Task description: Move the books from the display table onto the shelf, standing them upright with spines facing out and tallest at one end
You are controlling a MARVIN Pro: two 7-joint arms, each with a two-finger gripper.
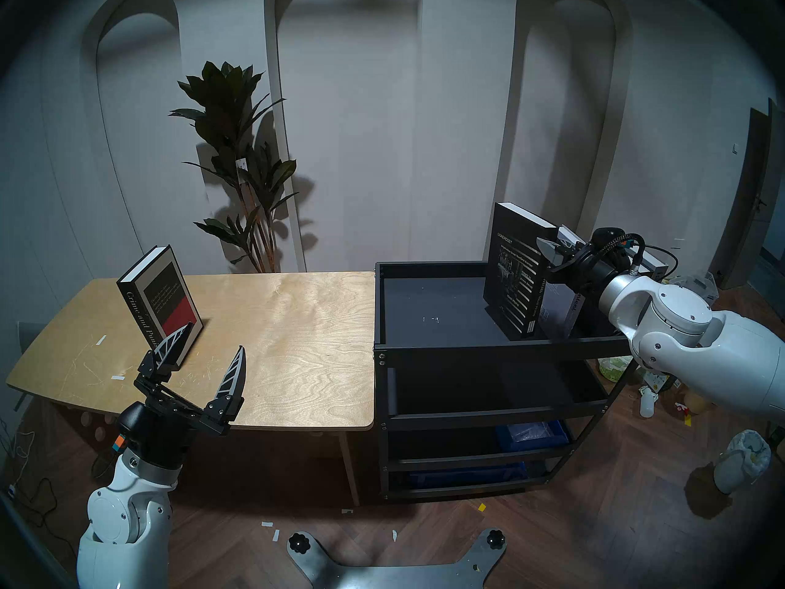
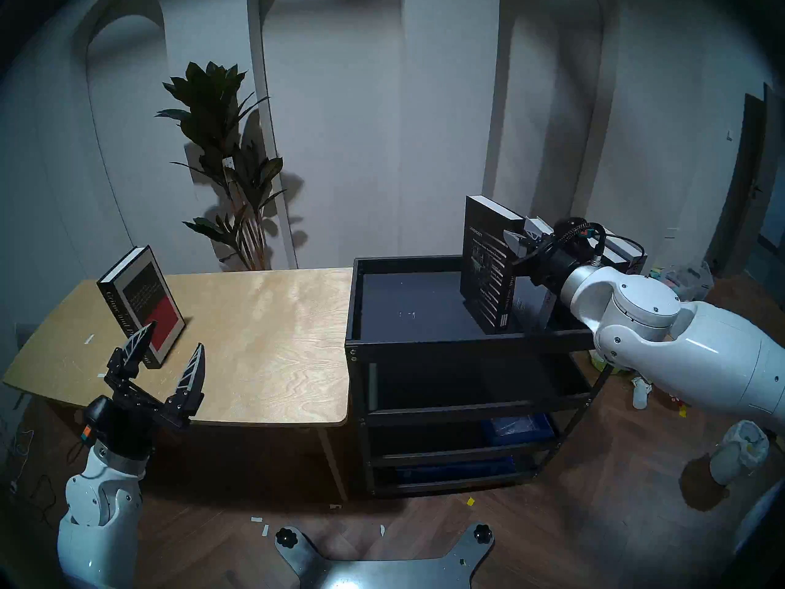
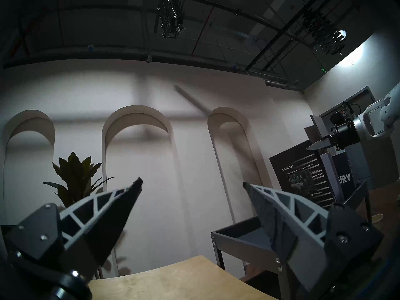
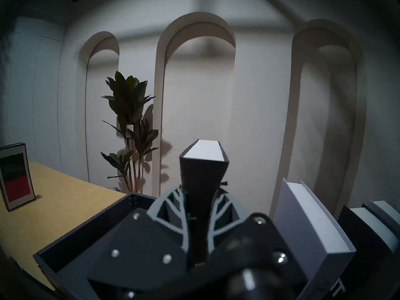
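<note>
Left gripper: nearest to the head camera, it hovers above the front left part of the tabletop; the jaws stand wide apart and hold nothing.
Crime and Punishment book: it stands upright but leaning on the tabletop, just behind the left gripper, with the spine toward the camera and the red and black cover to the right.
Display tabletop: light plywood with visible grain; only this one book stands on it.
Shelf: black metal cart, just beside the right end of the tabletop; the left part of its top tray is bare.
Tall black book: it is held upright just above the top tray, with white lines and small text on the cover, and white page edges on top.
Right gripper: the jaws are clamped on the spine edge of the tall black book, near its top; the arm reaches in from the right.
Other books: they stand in a row right of the tall black book on the top tray, leaning a little; partly hidden by the right arm in the head views.
Potted plant: it stands behind the tabletop, at the wall with arches.
</note>
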